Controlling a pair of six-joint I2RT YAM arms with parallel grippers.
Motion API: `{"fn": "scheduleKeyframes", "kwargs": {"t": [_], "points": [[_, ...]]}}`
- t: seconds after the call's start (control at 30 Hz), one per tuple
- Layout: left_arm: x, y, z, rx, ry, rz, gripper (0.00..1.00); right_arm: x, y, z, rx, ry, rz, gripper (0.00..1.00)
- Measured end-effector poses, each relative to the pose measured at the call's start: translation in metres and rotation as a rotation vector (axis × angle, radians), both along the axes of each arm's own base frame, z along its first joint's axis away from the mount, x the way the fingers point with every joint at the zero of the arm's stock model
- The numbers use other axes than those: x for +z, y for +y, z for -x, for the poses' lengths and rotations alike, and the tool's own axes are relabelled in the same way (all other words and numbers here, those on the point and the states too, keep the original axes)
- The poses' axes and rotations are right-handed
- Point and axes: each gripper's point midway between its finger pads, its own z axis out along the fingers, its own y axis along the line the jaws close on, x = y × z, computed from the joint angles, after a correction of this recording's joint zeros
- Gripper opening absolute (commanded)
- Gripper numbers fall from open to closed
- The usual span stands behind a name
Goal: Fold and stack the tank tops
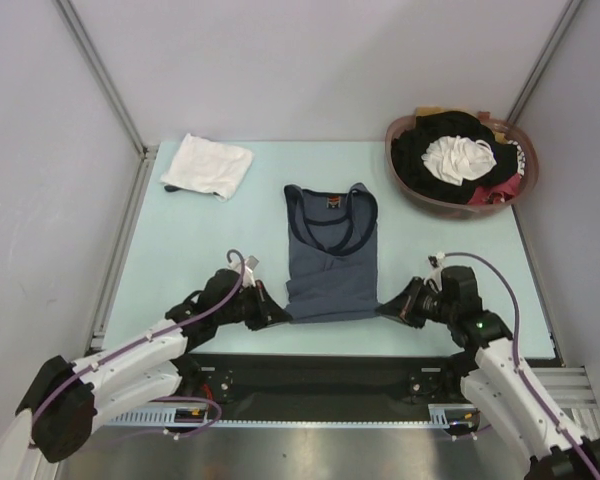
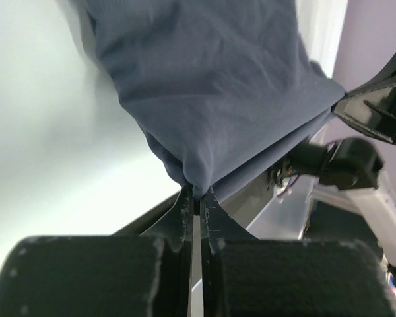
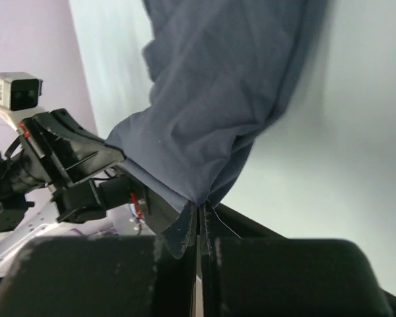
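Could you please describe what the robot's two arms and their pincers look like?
Both arms have white link shells and black joints, the left arm and the right arm alike. A purple cable loops along each. A small green light glows on the right one. The left pincer and right pincer are black, with thin tapering fingers scuffed pale along their edges.

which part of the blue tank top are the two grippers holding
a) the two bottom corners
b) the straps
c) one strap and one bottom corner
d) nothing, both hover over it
a: the left gripper and right gripper are each shut on a near hem corner of the blue top, as both wrist views show.
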Motion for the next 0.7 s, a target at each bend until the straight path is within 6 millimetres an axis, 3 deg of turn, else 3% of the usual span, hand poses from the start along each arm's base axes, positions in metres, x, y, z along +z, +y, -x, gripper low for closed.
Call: {"fn": "scheduleKeyframes", "kwargs": {"t": [0.1,0.27,0.7], "points": [[-0.011,-0.007,0.016,-0.035,0.023,-0.016,0.0,-0.015,-0.006,0.018,-0.026,0.021,0.008,0.0],[-0.024,-0.018,0.031,-0.068,0.057,-0.045,0.0,-0.016,-0.013,0.037,-0.065,0.002,0.008,0.0],[-0.017,-0.018,0.04,-0.031,0.024,-0.02,0.0,-0.045,-0.023,0.058,-0.075,0.131,0.082,0.0]]}}
